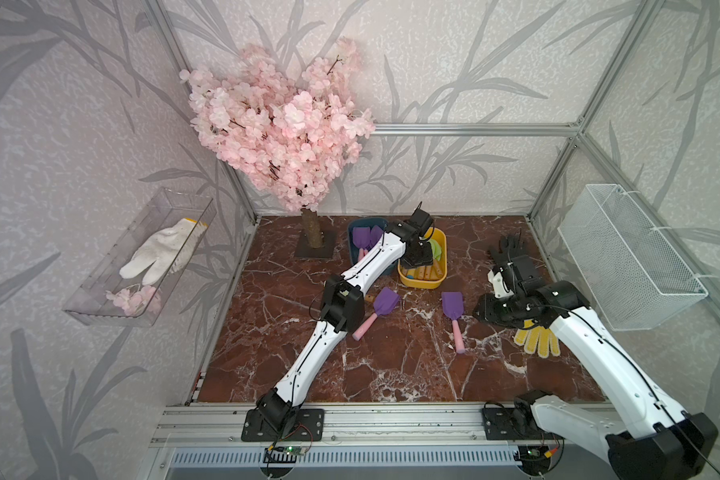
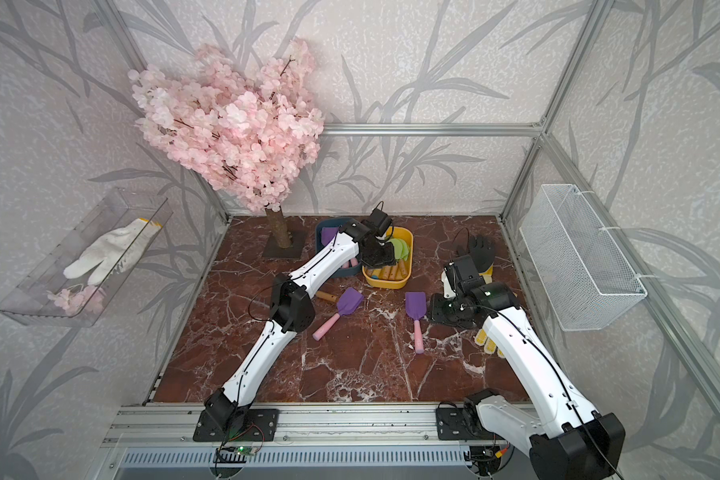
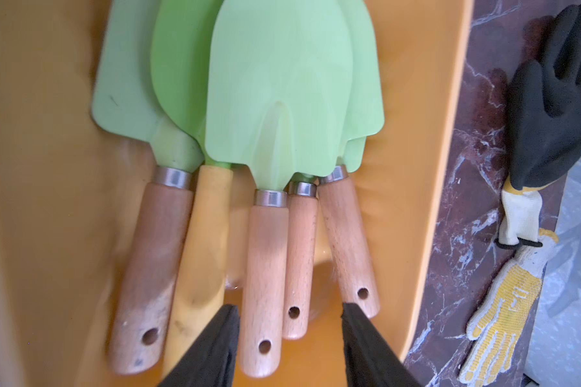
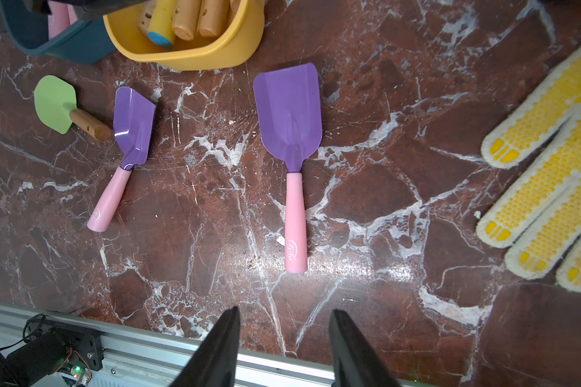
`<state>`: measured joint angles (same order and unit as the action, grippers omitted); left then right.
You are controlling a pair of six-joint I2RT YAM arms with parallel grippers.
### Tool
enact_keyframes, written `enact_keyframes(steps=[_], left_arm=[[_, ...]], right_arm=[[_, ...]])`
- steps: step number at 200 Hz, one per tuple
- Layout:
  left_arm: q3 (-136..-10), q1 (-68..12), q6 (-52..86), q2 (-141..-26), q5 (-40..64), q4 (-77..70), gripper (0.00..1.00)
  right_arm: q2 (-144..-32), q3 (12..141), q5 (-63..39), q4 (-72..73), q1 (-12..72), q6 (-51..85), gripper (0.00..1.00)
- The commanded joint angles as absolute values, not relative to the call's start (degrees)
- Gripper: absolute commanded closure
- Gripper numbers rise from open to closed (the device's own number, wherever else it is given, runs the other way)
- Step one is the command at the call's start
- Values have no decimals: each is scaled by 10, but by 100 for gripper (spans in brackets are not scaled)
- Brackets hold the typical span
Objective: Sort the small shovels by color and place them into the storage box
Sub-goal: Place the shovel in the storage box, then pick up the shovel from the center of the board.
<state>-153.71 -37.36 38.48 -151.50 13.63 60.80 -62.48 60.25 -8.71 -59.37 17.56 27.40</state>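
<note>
Left hand (image 3: 287, 338): fingers parted, gripping nothing, poised over handle ends of green shovels (image 3: 282, 100) in yellow box (image 3: 426, 167); middle wooden handle lies between fingers, contact unclear.
Right hand (image 4: 284, 345): fingers parted, empty, above right side of worktop (image 4: 383, 201).
Left wrist view alone shows five handles: four wooden, one yellow.
Right wrist view shows lone green shovel (image 4: 56, 104) beside two purple shovels (image 4: 287, 110) mid-worktop; in both top views left arm hides its blade.
Blue box (image 1: 351, 243) near back edge holds further purple blades.
</note>
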Motion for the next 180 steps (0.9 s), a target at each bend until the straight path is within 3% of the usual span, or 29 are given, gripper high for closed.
enact_keyframes(steps=[1,87,131,180], left_arm=[[-1542,-372,375,-1454,115,616,44],[-1509,-375,345,-1319,30,666,40],[-1348,-377,340,-1171,-21,654,40],[-1090,-379,356,-982,-66,600,38]], right_arm=[[-628,620,-85,-595,174,277,52],[-647,650,-89,-605,176,279,52],[-657,651,-86,-607,193,288,52],[-680,619,-98,-595,225,295,52]])
